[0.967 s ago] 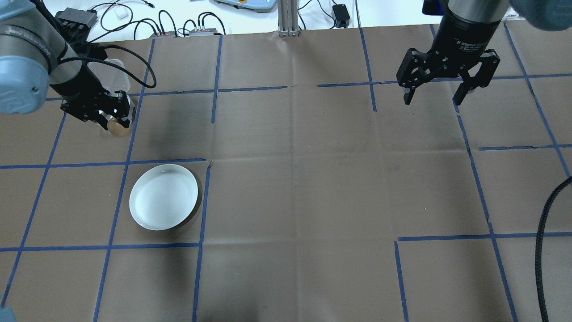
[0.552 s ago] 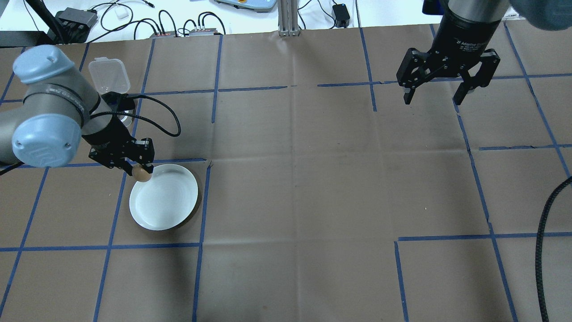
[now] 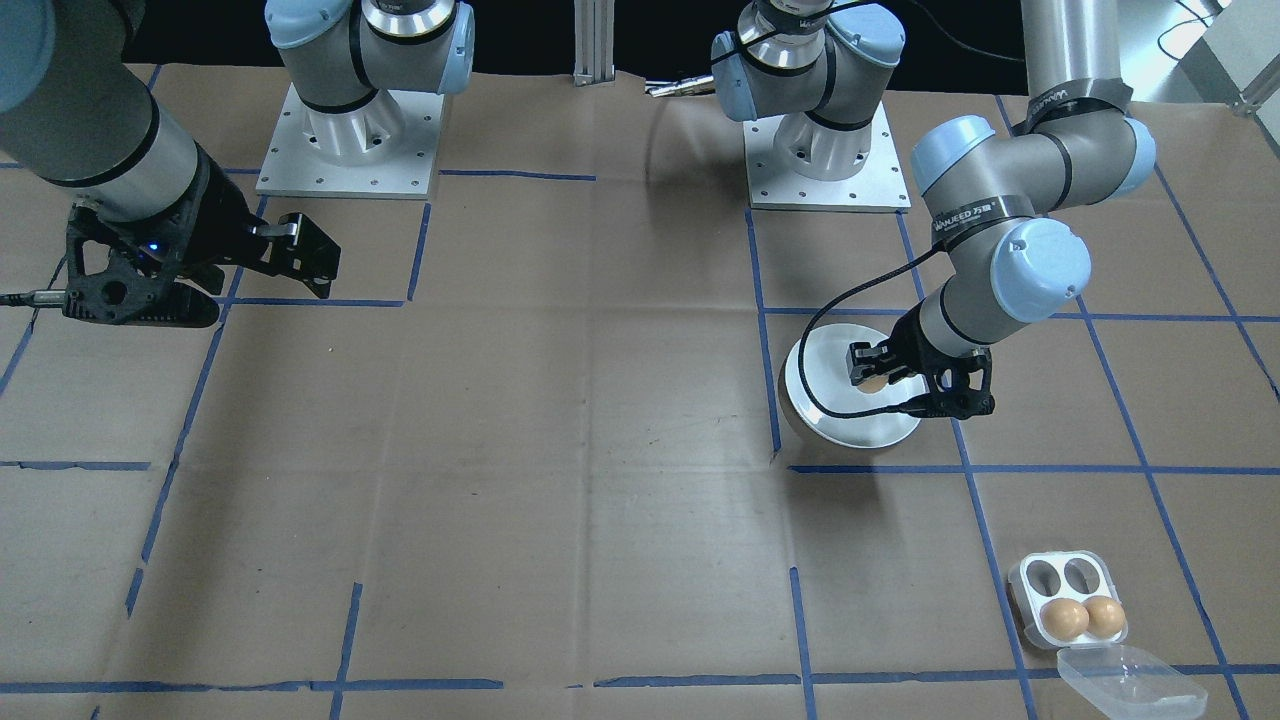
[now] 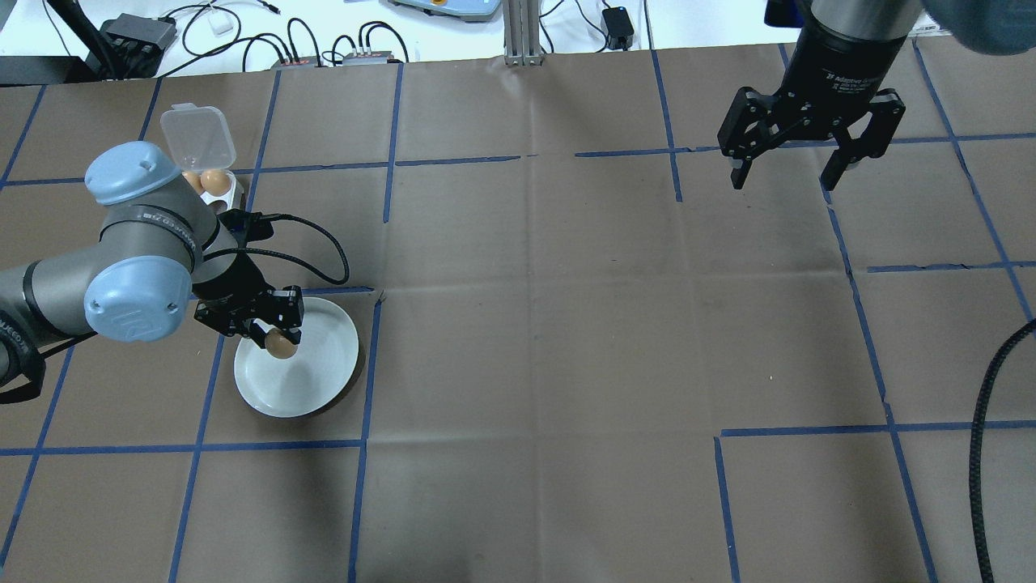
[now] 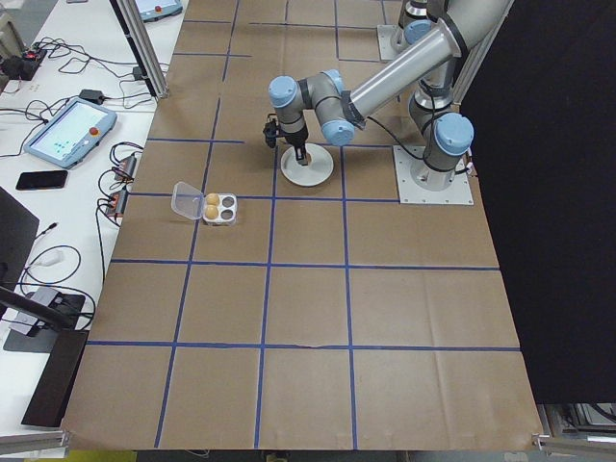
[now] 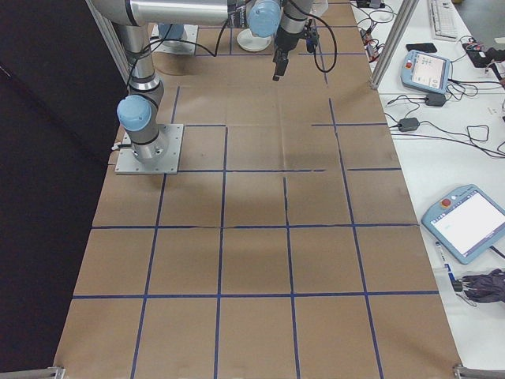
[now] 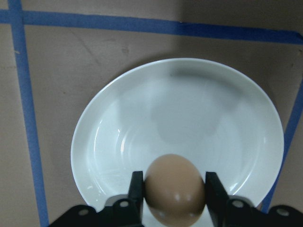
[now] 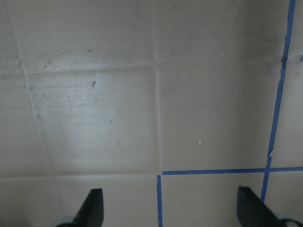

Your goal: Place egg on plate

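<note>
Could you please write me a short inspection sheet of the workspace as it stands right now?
Surface: brown paper table cover marked with blue tape grid lines.
Job's things: egg held over the white plate, within its rim in the left wrist view; not released.
Clutter: egg tray with two eggs and two empty cups, its clear lid folded open.
Grippers: left tool shut on the egg; right tool open and empty, apart from the job.
Cables: black cable looping from the left wrist; another black cable at the table's right edge.
Surroundings: teach pendants and wiring on side benches; no people seen.
</note>
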`<state>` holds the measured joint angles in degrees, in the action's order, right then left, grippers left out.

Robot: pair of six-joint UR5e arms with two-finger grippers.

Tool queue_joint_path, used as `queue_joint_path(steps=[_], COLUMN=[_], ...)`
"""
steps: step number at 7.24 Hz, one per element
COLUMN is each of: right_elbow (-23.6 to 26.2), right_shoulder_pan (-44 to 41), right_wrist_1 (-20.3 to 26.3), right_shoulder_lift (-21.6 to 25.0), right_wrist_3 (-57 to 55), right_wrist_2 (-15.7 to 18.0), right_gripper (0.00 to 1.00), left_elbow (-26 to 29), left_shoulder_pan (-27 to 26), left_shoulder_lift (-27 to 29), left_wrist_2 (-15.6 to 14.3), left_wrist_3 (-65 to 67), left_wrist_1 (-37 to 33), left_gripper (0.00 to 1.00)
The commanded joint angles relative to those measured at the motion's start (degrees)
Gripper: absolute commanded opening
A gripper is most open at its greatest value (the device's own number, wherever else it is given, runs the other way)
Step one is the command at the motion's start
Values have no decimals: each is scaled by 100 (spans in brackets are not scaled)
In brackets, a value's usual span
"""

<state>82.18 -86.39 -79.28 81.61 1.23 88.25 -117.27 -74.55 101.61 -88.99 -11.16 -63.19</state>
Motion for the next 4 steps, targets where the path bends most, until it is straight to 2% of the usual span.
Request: queue_joint_path(steps=[1,4], right_elbow=[0,0], right_shoulder_pan=[0,0], right_wrist_1=[0,0], right_shoulder_lift=[4,4], right_wrist_3=[0,0], right_wrist_2=[0,0], right_gripper=[100,100], left_elbow=[37,265], left_shoulder_pan=[-7,-16], left_shoulder_lift=[-1,-701], left_wrist_2=[-31,-31], left_wrist_3=[-36,-18], left_wrist_1=[44,-78], left_gripper=[100,100])
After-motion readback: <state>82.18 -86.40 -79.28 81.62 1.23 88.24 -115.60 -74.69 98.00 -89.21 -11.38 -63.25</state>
